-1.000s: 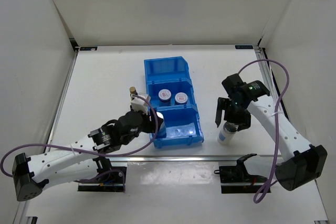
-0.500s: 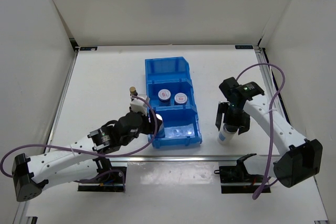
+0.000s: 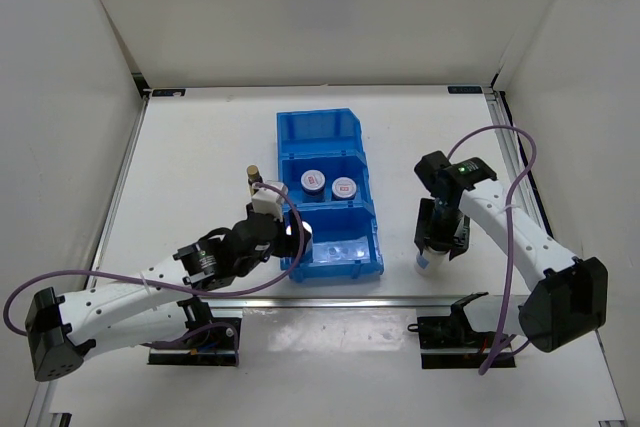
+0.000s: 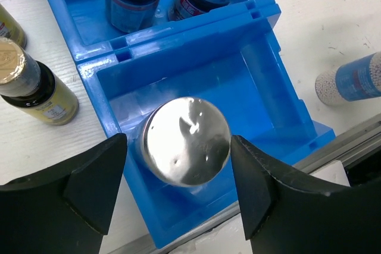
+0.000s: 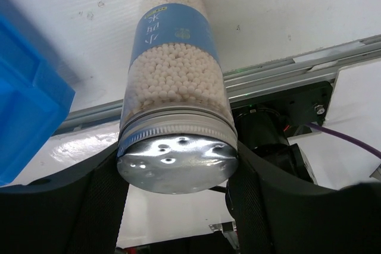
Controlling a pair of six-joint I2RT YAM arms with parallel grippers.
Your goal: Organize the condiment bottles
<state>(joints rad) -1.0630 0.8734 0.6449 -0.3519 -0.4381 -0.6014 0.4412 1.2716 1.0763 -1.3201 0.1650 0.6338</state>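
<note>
A blue three-compartment bin (image 3: 318, 132) holds two white-lidded jars (image 3: 314, 180) (image 3: 344, 187) in its middle compartment. A silver-topped cylinder (image 4: 186, 141) stands in the near compartment. My left gripper (image 3: 290, 237) is open around its lid, with gaps on both sides. Two amber bottles with gold caps (image 4: 36, 87) (image 4: 9, 25) stand left of the bin. A second silver-topped cylinder (image 5: 172, 57), full of white beads, stands on the table right of the bin (image 3: 424, 261). My right gripper (image 3: 437, 237) is shut on its lid end.
The bin's far compartment holds nothing. A metal rail (image 3: 330, 299) runs along the table's front edge just beyond the bead-filled cylinder. White walls enclose the table on three sides. Black clamps (image 3: 450, 332) sit below the rail.
My right gripper came down from above the bead-filled cylinder and closed round its lid end. My left gripper stayed over the bin, with the cylinder standing in the near compartment.
</note>
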